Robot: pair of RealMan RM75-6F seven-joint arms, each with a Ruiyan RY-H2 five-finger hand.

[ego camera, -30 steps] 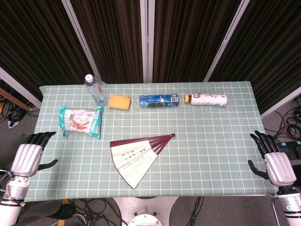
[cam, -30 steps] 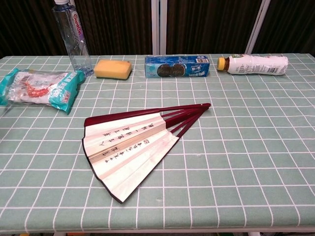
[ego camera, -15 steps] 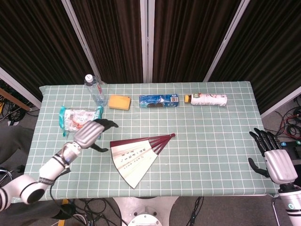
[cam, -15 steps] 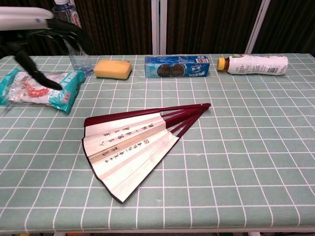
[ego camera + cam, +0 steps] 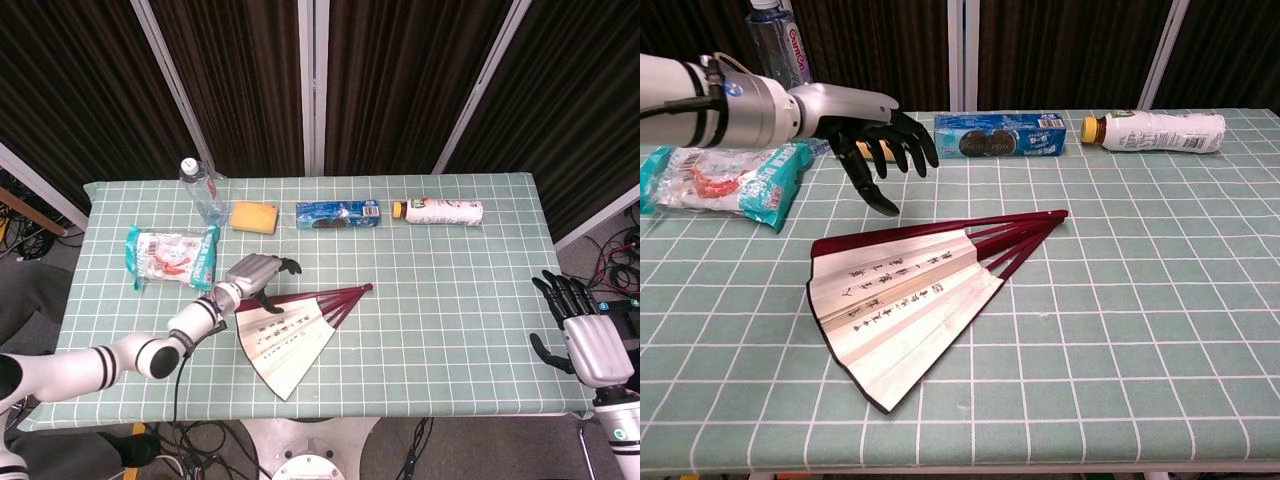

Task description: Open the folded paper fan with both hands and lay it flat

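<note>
A paper fan [image 5: 288,332] [image 5: 902,296] with dark red ribs lies partly spread on the green checked tablecloth, its pivot end pointing right. My left hand [image 5: 256,275] [image 5: 868,130] hovers above the fan's upper left edge with its fingers apart and pointing down, holding nothing. My right hand [image 5: 583,338] hangs off the table's right edge, fingers spread and empty; the chest view does not show it.
Along the back stand a clear water bottle [image 5: 200,190], a yellow sponge [image 5: 255,216], a blue cookie pack [image 5: 338,214] and a white bottle [image 5: 444,212] lying on its side. A snack bag [image 5: 172,256] lies at the left, near my left forearm.
My left arm has swung in from the table's left edge, across the snack bag, to above the fan's upper left edge. The fan and my right hand have stayed put.
</note>
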